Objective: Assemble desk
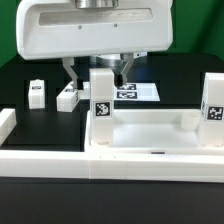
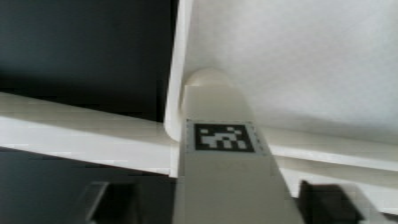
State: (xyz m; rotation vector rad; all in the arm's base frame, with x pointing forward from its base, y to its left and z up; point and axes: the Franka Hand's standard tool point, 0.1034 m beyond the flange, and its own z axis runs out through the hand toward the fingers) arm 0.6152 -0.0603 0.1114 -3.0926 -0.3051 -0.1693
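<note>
Table (image 1: 30,65): black; border wall (image 1: 40,165) along 6 o'clock edge, exterior view.
Tabletop (image 1: 150,135): rim up, 6 o'clock of centre.
Leg (image 1: 102,100): upright in 8 o'clock corner socket (image 2: 201,85).
Second leg (image 1: 213,100): 4 o'clock corner.
Gripper (image 1: 97,75): fingers straddle Leg; closing, not yet clamped.
Risk: off-axis squeeze cocks Leg in socket, or drags Tabletop.

Fingers half seen
Fingers (image 2: 338,203) blur and run off the wrist view's edge; in the exterior view the near leg (image 1: 101,105) stands between them.
</note>
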